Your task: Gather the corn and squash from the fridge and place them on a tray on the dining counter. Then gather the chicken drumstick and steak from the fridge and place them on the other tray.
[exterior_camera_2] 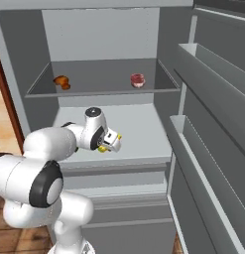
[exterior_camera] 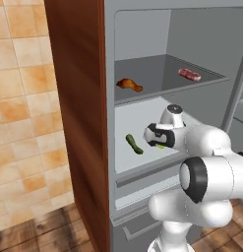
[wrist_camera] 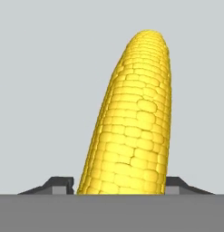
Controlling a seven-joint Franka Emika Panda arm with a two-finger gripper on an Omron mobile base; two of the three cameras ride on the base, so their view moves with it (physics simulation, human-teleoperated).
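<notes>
A yellow corn cob (wrist_camera: 131, 127) stands between my gripper's (wrist_camera: 118, 183) two dark fingertips (wrist_camera: 59, 183), which press against both of its sides. The gripper (exterior_camera: 160, 142) reaches into the fridge just above the white middle shelf (exterior_camera: 137, 118), with a bit of corn (exterior_camera_2: 101, 149) showing under the hand (exterior_camera_2: 111, 144). A green squash (exterior_camera: 134, 144) lies on that same shelf, a little to the left of the gripper. On the grey upper shelf (exterior_camera_2: 104, 92) the chicken drumstick (exterior_camera: 129, 84) lies at the left and the red steak (exterior_camera: 189, 74) at the right.
The open fridge door with its grey shelf bins (exterior_camera_2: 208, 149) stands at the right. A brown wooden panel (exterior_camera: 76, 123) borders the fridge on the left, beside a tiled wall. A drawer front (exterior_camera: 142, 197) runs under the middle shelf.
</notes>
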